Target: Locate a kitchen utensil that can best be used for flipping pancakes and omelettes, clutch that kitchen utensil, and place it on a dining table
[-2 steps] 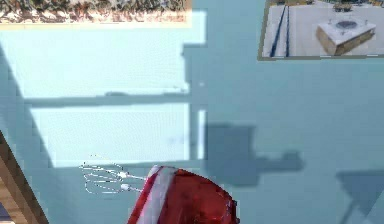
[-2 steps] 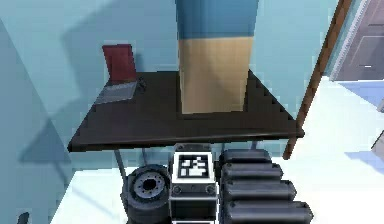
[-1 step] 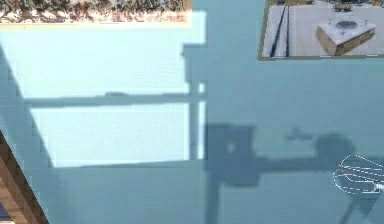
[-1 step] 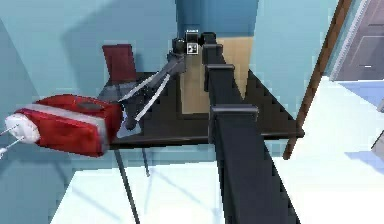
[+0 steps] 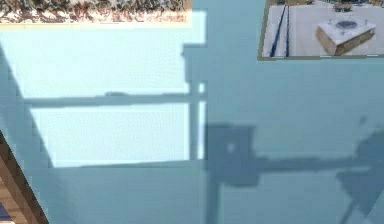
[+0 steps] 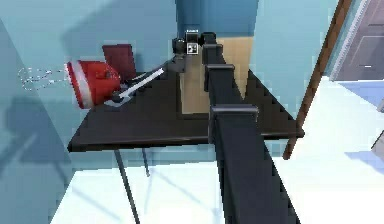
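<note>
Forward view: pale blue wall (image 5: pixel 280 110) close ahead, framed picture (image 5: pixel 322 28) top right, another framed picture (image 5: pixel 95 10) along the top left. No table or utensil there.

Arm side view, big to small:
- dark table (image 6: pixel 110 135) against the blue wall, door (image 6: pixel 362 45) off to the view's right
- arm (image 6: pixel 235 130) stretched out across the tabletop
- tan board or box (image 6: pixel 191 92) standing on the table, just behind the arm's far end
- red rounded vessel (image 6: pixel 92 82) tipped in the air past the table's left edge, dark red block (image 6: pixel 122 58) behind it
- long thin utensil (image 6: pixel 145 82) lying flat on the table, running from beside the red vessel up toward the arm's tip. Shape fits a spatula, but too small to confirm.
- gripper (image 6: pixel 183 55) at the utensil's upper end, next to the white marker squares

Claw state: cannot tell. The utensil rests on the surface right at the fingers, so I can't say whether it's grasped, or even touched.

Progress, my read:
- locate: looks done, the likely candidate is in front of the arm
- grasp: in progress at best; the utensil isn't lifted clear of the table
- place: not started. Whether this is the dining table is unclear, so a carry to another table is probably left.

Next check I'd want: the utensil hanging clear at the fingers after a lift.
</note>
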